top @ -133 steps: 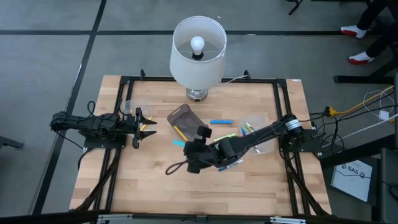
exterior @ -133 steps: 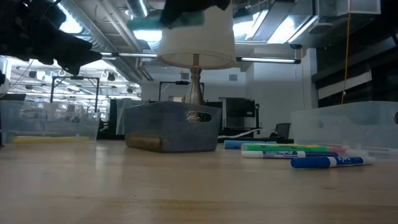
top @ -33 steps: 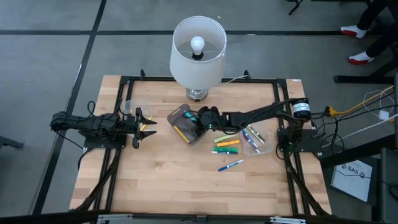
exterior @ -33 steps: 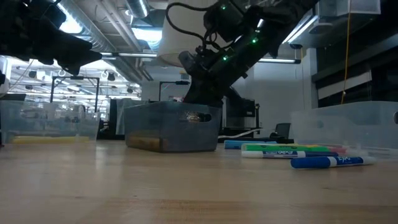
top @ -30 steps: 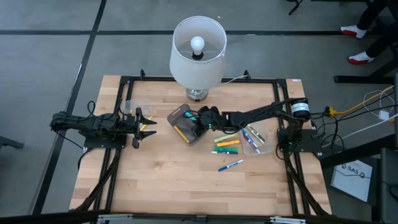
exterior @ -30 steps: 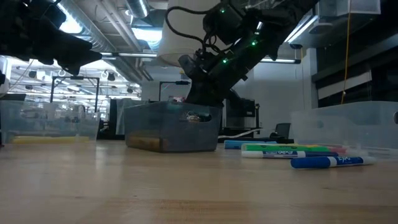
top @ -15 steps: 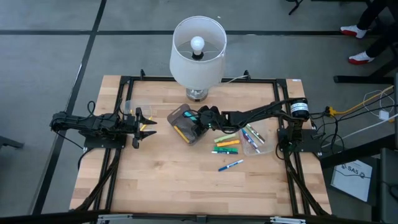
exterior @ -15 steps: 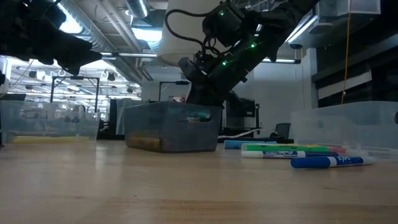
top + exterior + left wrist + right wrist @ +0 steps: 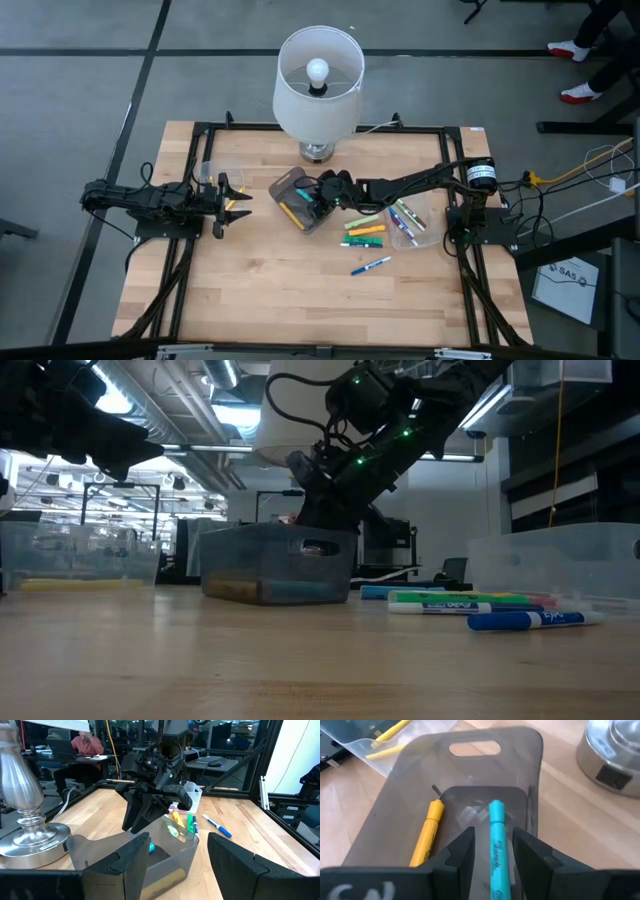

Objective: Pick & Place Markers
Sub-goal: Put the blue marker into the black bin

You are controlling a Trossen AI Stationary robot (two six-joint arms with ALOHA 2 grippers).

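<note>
Task judged early. Grey bin (image 9: 297,198), just in front of the lamp (image 9: 318,85), is seen to hold two markers: a yellow one (image 9: 427,833) and a cyan one (image 9: 497,847). Right gripper (image 9: 493,849) is poised over the bin, fingers parted, cyan marker lying free between them. Several markers (image 9: 365,236) are left loose on the table beside the bin, more in a clear tray (image 9: 408,217) beyond them. Left gripper (image 9: 232,202) is parked open, well apart from the lamp.

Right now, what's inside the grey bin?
The grey bin holds a yellow marker and a cyan marker lying side by side, apart. The right tool hangs open over the cyan one. Its fingers hide the near end of the bin floor.
</note>
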